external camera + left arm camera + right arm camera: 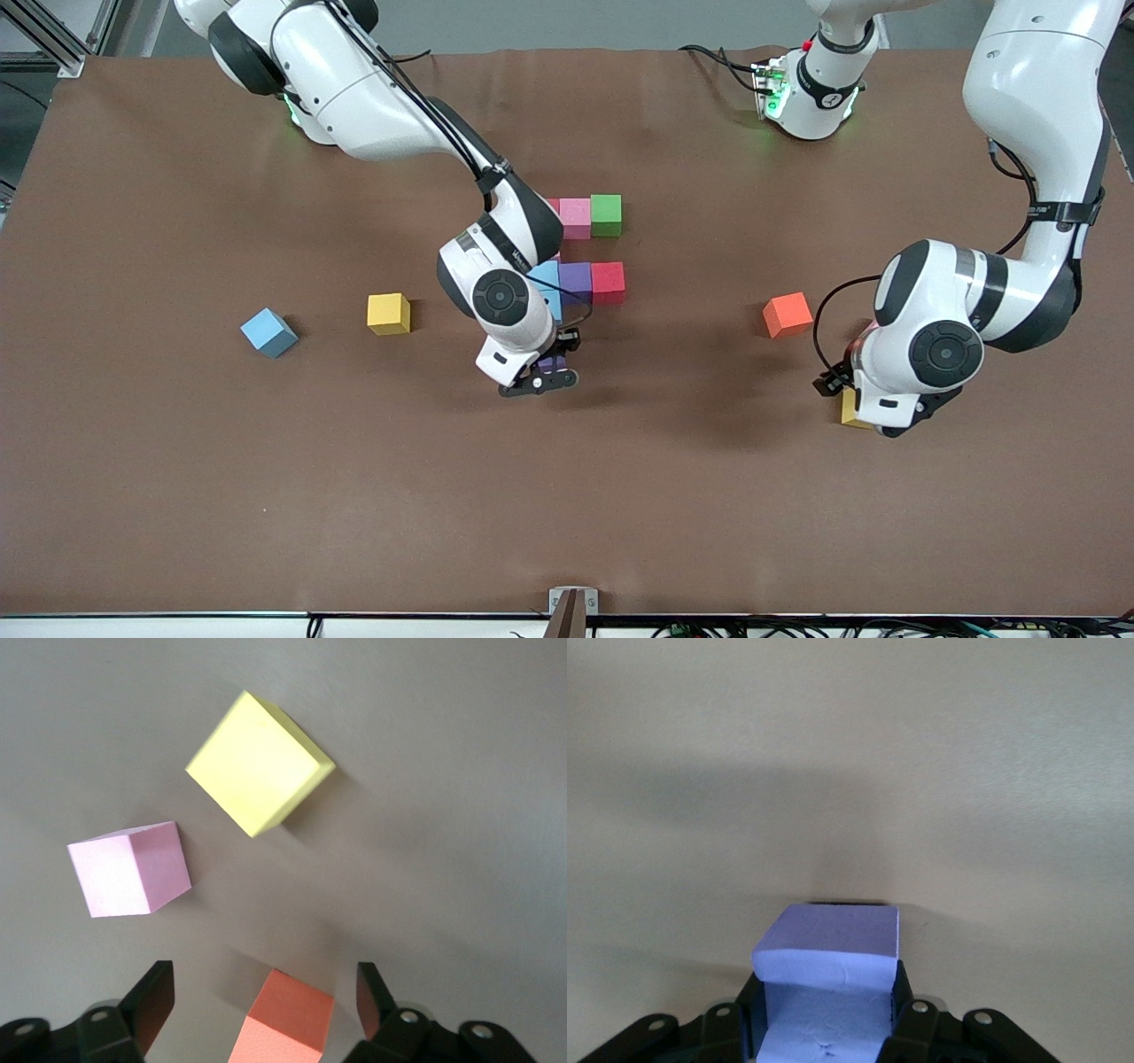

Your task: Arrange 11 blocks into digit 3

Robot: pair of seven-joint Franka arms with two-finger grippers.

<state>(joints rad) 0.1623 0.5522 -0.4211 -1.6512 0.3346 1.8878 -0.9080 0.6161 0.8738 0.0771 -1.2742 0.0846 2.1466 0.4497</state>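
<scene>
Right gripper point(542, 372) is up over the brown desk point(177, 487), jaws clamped on a purple block point(830, 943), over bare desk just nearer the camera than the started digit 3 point(585, 252).

That figure so far has a top row with a pink block point(575, 217) touching a green block point(606, 214). The middle row has a light blue block point(546, 276), another purple block point(576, 281) and a red block point(608, 283) side by side. The right arm covers part of it.

Loose toward the right arm's end are a yellow block point(389, 314) and a second light blue block point(268, 332), apart from each other.

Left gripper point(263, 1003) is toward the left arm's end, jaws open with nothing held, over an orange block point(285, 1020). Its wrist view also shows a pink cube point(130, 870) and a pale yellow cube point(260, 763) nearby, none touching.
</scene>
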